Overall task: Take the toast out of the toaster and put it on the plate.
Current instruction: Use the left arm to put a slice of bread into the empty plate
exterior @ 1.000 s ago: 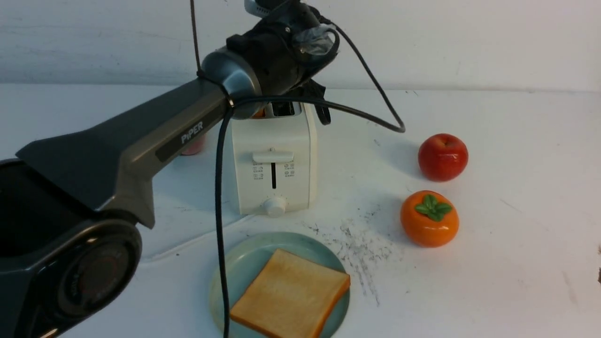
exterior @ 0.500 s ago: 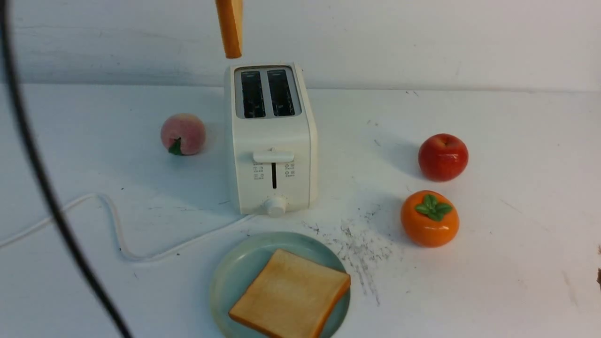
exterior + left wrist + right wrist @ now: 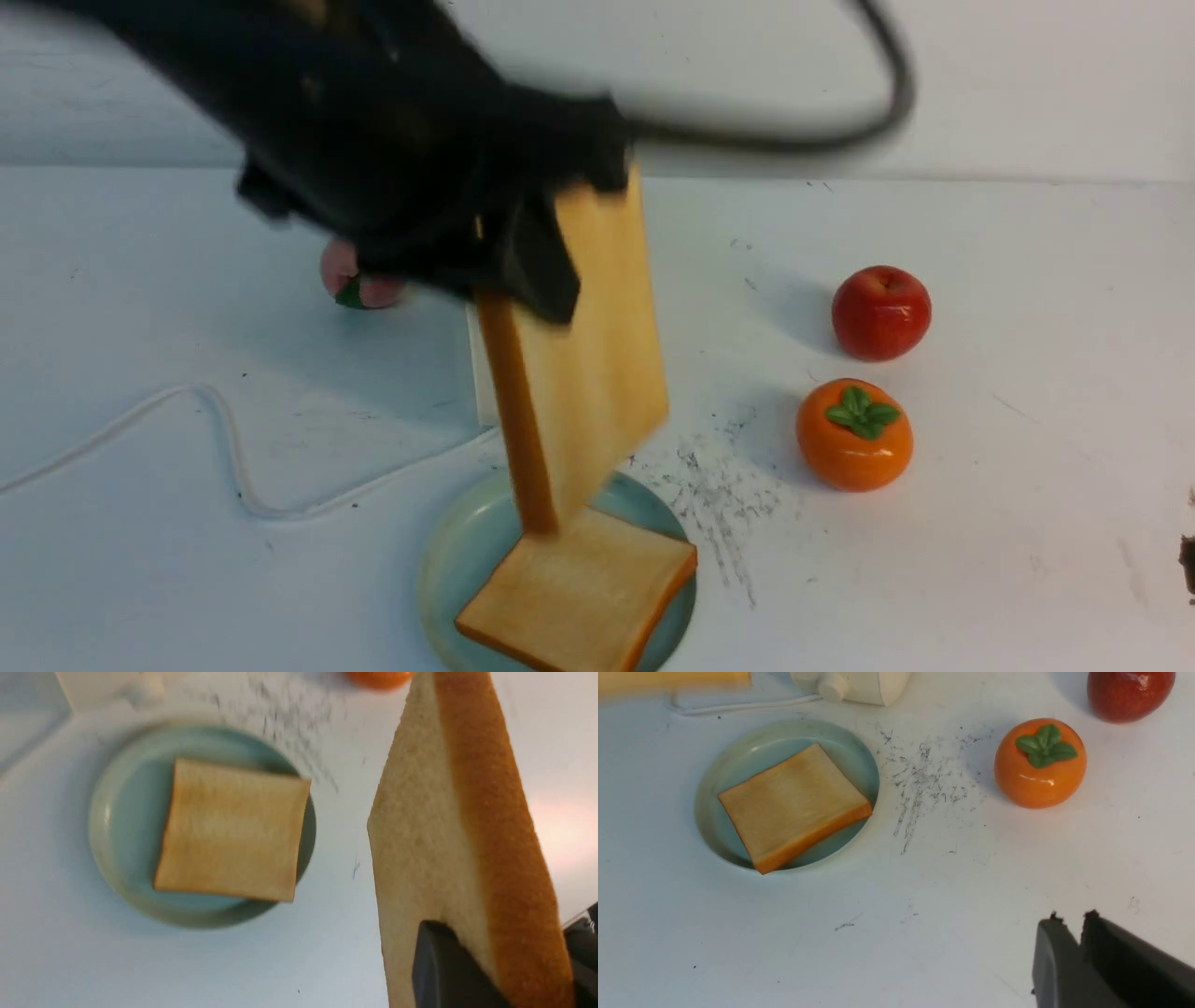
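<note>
A slice of toast [image 3: 597, 373] hangs on edge, tilted, its lower corner still high above the pale green plate [image 3: 443, 560]. My left gripper [image 3: 551, 280] is shut on its upper part; in the left wrist view the dark fingers [image 3: 444, 970] press both faces. Another toast slice [image 3: 579, 597] lies flat on the plate. The cream toaster [image 3: 481, 383] is almost hidden behind the held slice; its base and knob show in the right wrist view [image 3: 859, 683]. My right gripper [image 3: 1070, 918] hovers low over bare table to the right of the plate, slightly open and empty.
A peach [image 3: 359, 280] sits left of the toaster. A red apple [image 3: 880, 313] and an orange persimmon [image 3: 854, 434] stand to the right. The toaster's white cord [image 3: 224, 448] snakes across the left table. Dark scuff marks [image 3: 719, 495] lie between plate and persimmon.
The left arm drew the slice up out of the toaster, then swung it forward and down, blurred, to hang over the plate. The right arm has stayed put.
</note>
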You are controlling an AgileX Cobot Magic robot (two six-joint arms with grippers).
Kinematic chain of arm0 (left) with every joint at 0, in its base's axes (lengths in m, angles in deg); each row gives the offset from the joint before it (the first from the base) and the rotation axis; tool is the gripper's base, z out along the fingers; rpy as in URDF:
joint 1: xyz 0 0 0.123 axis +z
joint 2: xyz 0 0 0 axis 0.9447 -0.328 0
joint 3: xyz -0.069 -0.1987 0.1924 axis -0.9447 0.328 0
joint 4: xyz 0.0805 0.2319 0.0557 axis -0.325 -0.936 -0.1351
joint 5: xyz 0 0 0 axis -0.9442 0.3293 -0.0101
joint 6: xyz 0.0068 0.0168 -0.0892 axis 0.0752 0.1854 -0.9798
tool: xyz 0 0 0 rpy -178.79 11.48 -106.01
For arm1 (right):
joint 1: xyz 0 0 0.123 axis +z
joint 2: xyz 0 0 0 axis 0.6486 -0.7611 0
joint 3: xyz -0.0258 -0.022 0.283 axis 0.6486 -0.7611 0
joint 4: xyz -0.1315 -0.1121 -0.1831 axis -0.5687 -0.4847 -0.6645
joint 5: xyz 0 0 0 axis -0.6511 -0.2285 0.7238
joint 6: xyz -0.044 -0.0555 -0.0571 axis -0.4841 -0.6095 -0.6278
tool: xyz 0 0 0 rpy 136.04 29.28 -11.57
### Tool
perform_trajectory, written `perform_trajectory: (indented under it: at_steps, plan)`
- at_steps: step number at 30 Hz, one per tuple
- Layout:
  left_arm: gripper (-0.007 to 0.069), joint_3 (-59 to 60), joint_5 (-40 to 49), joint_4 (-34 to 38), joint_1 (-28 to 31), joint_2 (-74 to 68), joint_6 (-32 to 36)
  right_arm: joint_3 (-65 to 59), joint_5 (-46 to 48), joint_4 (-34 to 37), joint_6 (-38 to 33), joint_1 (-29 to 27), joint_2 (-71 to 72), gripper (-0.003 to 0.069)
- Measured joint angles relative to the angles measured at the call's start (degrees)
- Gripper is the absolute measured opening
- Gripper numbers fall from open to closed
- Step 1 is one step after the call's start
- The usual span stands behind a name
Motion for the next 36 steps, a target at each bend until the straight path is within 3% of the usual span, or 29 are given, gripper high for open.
perform_trajectory:
  at_steps: [3,4,5,10,36]
  plan:
    - [0.0102,13.0,-11.7,4.9,0.0,-0.9,0.9,0.0,0.0,0.0,0.0,0.0,0.0,0.0085]
    - [0.0102,13.0,-11.7,5.2,0.0,-1.0,0.9,0.0,0.0,0.0,0.0,0.0,0.0,0.0085]
    - [0.0102,18.6,-19.3,7.0,0.0,-1.8,1.8,0.0,0.0,0.0,0.0,0.0,0.0,0.0085]
    - [0.0102,23.7,-31.2,8.9,0.0,-3.3,2.2,0.0,0.0,0.0,0.0,0.0,0.0,0.0085]
    - [0.0102,24.0,-34.7,10.0,0.1,-11.4,2.3,0.0,0.1,0.0,0.0,0.0,0.0,0.0088]
